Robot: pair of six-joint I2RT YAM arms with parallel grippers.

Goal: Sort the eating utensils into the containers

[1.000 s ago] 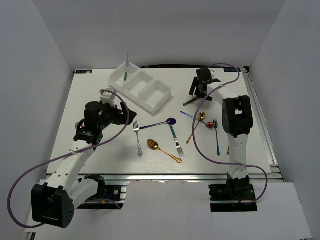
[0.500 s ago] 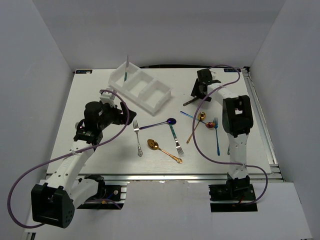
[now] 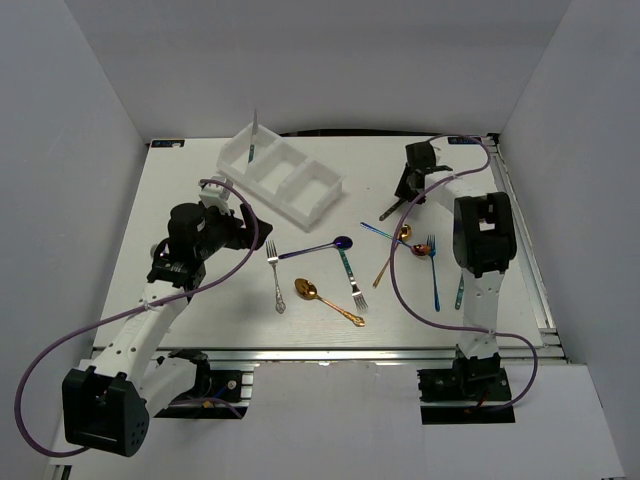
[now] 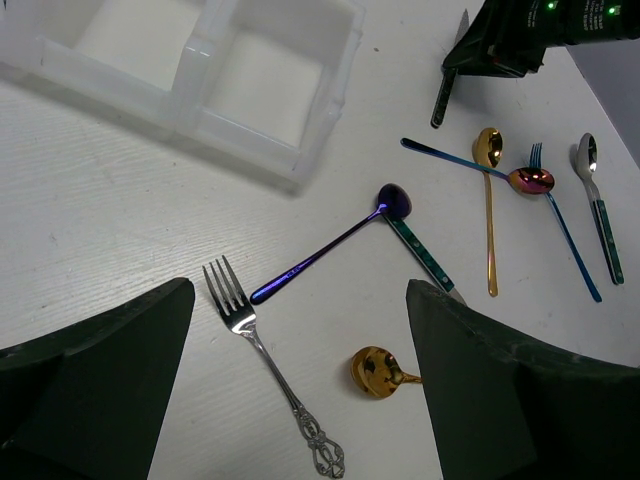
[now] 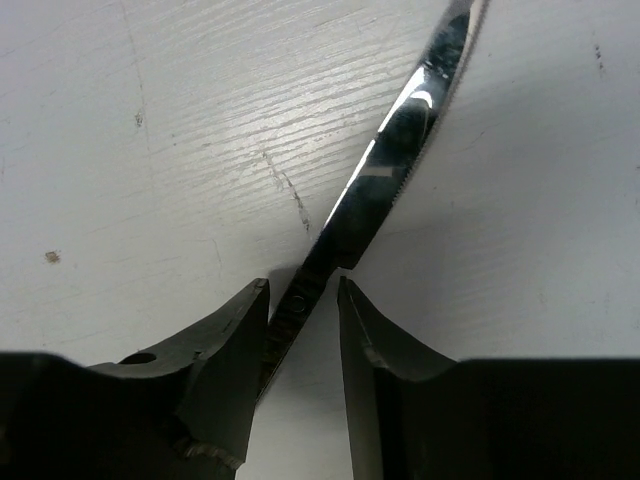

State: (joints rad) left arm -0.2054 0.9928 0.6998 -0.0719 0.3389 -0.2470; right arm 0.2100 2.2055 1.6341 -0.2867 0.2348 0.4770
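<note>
Knife [image 5: 400,145] | stiff, slick, thin steel | right gripper [image 5: 303,292] straddles its handle neck, I can't tell if pinched | I'd grip there | left gripper [image 4: 300,300] spread wide

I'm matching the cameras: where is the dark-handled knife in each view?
Top external: knife right of centre, at the right gripper.
Left wrist: knife top right, below the right gripper.
Right wrist: knife centre, running to top right.
Shared landmark: right gripper straddling its handle.
</note>
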